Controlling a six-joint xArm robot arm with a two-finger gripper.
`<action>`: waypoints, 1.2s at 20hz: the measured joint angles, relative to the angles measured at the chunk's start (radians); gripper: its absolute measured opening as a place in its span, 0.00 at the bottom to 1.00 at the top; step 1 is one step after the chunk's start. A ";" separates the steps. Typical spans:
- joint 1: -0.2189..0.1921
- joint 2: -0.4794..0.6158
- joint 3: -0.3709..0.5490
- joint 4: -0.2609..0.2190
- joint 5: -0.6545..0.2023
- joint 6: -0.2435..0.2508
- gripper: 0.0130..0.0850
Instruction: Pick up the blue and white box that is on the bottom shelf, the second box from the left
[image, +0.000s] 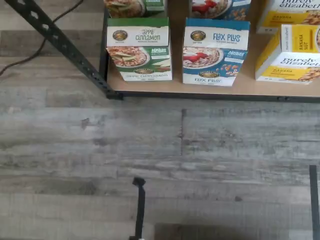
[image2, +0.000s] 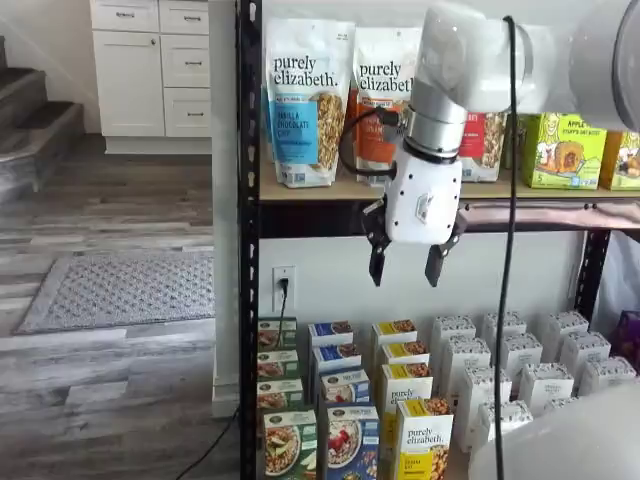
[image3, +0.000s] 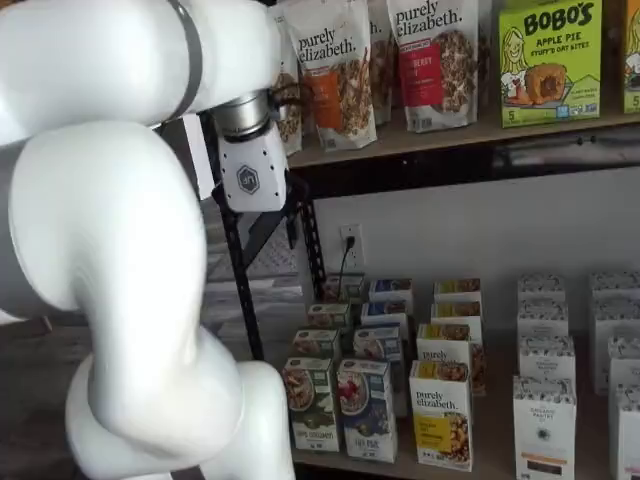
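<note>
The blue and white box (image: 215, 51), marked "Flax Plus" with a bowl of red berries on its front, stands upright at the front edge of the bottom shelf (image: 215, 95). It is between a green box (image: 139, 50) and a yellow-and-white "purely elizabeth" box (image: 292, 55). The blue box also shows in both shelf views (image2: 350, 442) (image3: 367, 410), heading a row of like boxes. My gripper (image2: 407, 268) hangs well above it, in front of the wall under the upper shelf. Its two black fingers (image2: 377, 262) stand apart, open and empty. In a shelf view only its white body (image3: 250, 170) shows clearly.
A black rack post (image2: 247, 240) stands left of the boxes. Granola bags (image2: 305, 100) stand on the upper shelf. Rows of white boxes (image2: 520, 375) fill the right of the bottom shelf. A cable (image2: 505, 250) hangs beside the gripper. Grey plank floor (image: 160, 165) lies before the rack.
</note>
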 joint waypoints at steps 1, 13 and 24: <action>0.001 0.004 0.010 -0.002 -0.016 0.001 1.00; 0.018 0.084 0.100 -0.028 -0.180 0.022 1.00; 0.011 0.158 0.166 -0.027 -0.322 0.010 1.00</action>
